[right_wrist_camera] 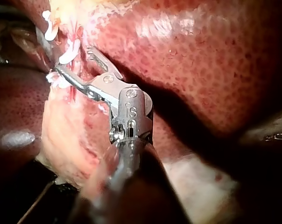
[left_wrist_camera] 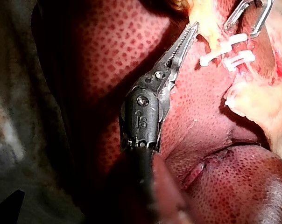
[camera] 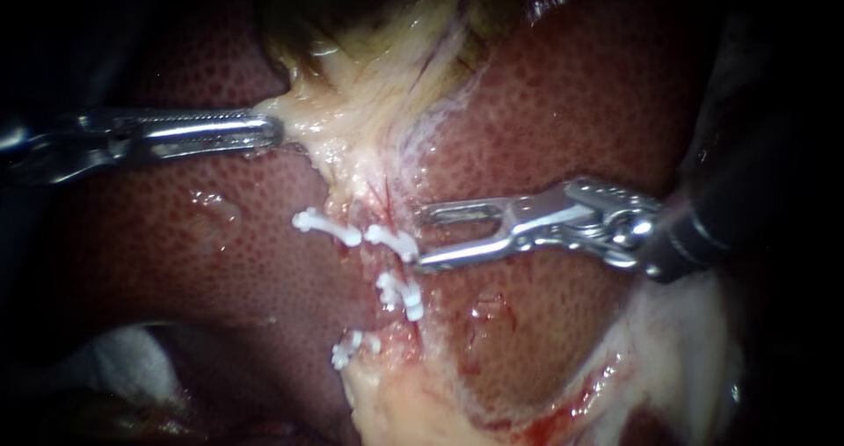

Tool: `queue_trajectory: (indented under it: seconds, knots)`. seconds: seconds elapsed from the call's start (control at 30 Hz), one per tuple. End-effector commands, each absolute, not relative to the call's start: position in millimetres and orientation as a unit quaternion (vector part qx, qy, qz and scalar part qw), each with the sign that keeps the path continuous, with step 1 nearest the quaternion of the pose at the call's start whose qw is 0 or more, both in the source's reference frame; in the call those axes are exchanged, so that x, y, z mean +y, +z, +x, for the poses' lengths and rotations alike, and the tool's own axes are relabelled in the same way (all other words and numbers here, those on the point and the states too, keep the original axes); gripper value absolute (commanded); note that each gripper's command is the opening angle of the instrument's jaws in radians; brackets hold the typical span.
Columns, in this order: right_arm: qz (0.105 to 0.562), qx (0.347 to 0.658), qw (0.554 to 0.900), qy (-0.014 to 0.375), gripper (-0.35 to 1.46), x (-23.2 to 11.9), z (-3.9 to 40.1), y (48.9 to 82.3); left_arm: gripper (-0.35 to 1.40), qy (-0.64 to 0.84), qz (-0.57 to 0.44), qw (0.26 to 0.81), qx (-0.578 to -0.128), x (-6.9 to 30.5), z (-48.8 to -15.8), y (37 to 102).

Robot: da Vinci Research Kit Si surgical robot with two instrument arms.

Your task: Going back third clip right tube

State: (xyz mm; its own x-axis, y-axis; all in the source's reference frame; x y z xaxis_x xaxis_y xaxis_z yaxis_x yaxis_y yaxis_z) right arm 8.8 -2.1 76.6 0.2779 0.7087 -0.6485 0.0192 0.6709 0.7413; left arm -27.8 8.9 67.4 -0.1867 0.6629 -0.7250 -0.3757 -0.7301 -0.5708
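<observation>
- Beside the right tube (camera: 389, 266), your right instrument (camera: 420, 233) had its jaws spread and empty, the lower tip just beside the upper white clip (camera: 393, 240).
- Your left instrument (camera: 272, 132) pinched pale fatty tissue (camera: 369, 103).
- The tube appeared thin, soft, slippery and easily torn. Grasp the neighbouring fat, never the clips.
- Wet liver (camera: 571, 103) lay all around, leaving little room.

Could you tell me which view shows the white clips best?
The endoscope view: all four white clips lie plainly visible. The left wrist view catches only two, the right wrist view a few, partly hidden.
</observation>
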Motion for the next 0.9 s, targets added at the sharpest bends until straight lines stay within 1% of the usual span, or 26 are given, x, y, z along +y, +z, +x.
queue_trajectory:
  seconds: [0.03,0.2,0.43,0.53,0.7,0.9]
  knots:
    - [0.327,0.554,0.73,0.231,0.5,-2.2,8.2,76.3,-0.35,0.759,-0.538,0.343,-0.133,9.0,-27.8,67.4]
    - [0.319,0.563,0.734,0.207,0.5,-2.4,6.4,74.7,-0.35,0.759,-0.538,0.343,-0.133,9.0,-27.8,67.5]
    - [0.299,0.578,0.74,0.171,0.5,-2.3,4.9,70.0,-0.35,0.759,-0.538,0.343,-0.133,9.0,-27.7,67.5]
    - [0.295,0.581,0.741,0.16,0.5,-1.9,4.5,68.5,-0.35,0.759,-0.538,0.343,-0.133,9.0,-27.7,67.5]
    - [0.289,0.585,0.743,0.153,0.5,-1.4,3.6,66.6,-0.35,0.759,-0.538,0.343,-0.133,9.0,-27.7,67.6]
    - [0.288,0.584,0.743,0.154,0.5,-1.2,3.1,66.4,-0.35,0.759,-0.538,0.343,-0.129,8.6,-28.4,68.6]
